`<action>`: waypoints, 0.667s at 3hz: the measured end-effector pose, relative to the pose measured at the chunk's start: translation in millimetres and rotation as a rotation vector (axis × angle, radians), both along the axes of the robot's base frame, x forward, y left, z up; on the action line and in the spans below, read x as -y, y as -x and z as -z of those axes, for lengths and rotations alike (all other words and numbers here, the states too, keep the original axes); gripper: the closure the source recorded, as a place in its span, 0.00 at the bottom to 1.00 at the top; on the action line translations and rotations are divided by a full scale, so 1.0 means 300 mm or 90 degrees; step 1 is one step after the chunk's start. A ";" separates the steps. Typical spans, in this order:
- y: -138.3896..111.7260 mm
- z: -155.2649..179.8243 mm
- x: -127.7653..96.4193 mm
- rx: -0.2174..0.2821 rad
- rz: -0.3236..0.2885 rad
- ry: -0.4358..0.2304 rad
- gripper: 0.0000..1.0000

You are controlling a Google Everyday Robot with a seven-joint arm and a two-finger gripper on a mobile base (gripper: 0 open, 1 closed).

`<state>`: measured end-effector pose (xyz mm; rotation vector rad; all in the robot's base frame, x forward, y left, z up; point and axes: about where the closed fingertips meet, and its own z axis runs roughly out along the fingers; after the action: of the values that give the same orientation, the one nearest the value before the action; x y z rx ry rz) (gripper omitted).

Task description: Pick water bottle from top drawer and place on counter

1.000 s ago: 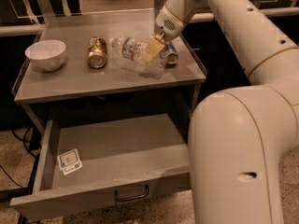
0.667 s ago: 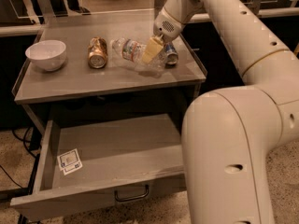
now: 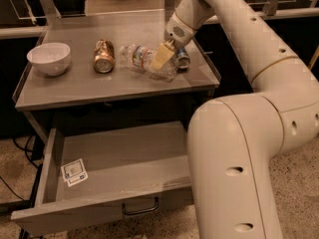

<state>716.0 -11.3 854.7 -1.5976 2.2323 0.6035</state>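
Lower right: the big near link of the arm [image 3: 234, 173] has swung a little left over the last second and now covers more of the drawer's right side. Nothing else nearby changed. The drawer [image 3: 124, 153] is open across lower centre, handle [image 3: 141, 208] at the bottom edge, card [image 3: 74, 171] on its floor at lower left. No bottle shows in the part of the drawer that is visible. Upper half: the bottle [image 3: 138, 58] lies on its side on the counter [image 3: 75, 88], upper centre, slightly lower than a second ago. The gripper [image 3: 160, 62] is down on the bottle's right half and has barely shifted. My read: the place step is as good as done, with release and retreat left. The gripper is still closed on the bottle and has not let go. The gold can [image 3: 103, 57] lies just left of the bottle, and the bowl [image 3: 49, 58] sits at upper left. Hidden or unclear: the drawer's right end is behind the arm, the bottle's middle is under the gripper, the blue can [image 3: 182, 59] is mostly blocked with only its end showing right of the gripper, and I can't make out the bottle cap.
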 end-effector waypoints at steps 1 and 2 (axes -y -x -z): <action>-0.010 0.020 -0.003 -0.008 -0.002 -0.005 1.00; -0.012 0.034 -0.013 -0.018 -0.009 -0.022 1.00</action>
<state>719.5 -7.2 844.6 -1.5986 2.2194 0.6693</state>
